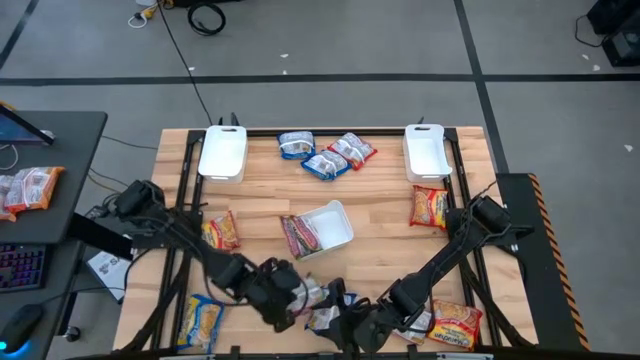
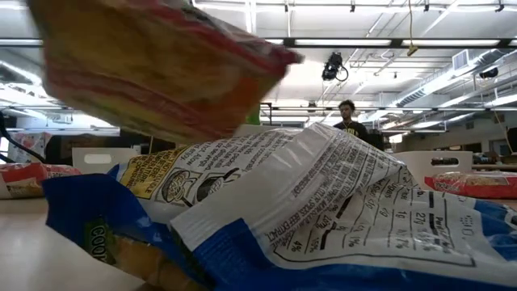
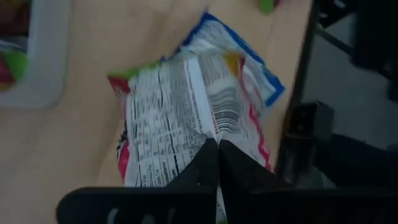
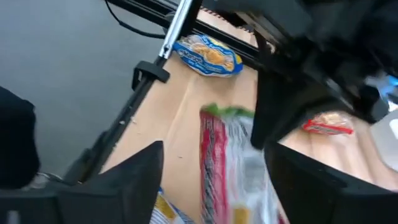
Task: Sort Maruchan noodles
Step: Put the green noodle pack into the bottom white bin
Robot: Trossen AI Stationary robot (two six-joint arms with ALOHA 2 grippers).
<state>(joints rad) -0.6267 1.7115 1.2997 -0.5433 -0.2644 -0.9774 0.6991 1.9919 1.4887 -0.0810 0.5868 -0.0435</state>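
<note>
A light wooden table fills the overhead view, with two dark arms reaching in from nine and three o'clock toward the near edge at six. Three white trays sit on it: one at eleven o'clock, one at one o'clock, and a tilted one at centre with a red-pink noodle packet leaning on its nine o'clock rim. Blue-white packets cluster at twelve o'clock; orange packets lie at three, five and nine, and a blue-and-yellow one at seven. At six o'clock, the left gripper has its fingers pressed together, pinching a packet in the air, label-side down. The right gripper, just beside it, has its fingers spread wide, with a red-and-green packet between them, seemingly loose.
</note>
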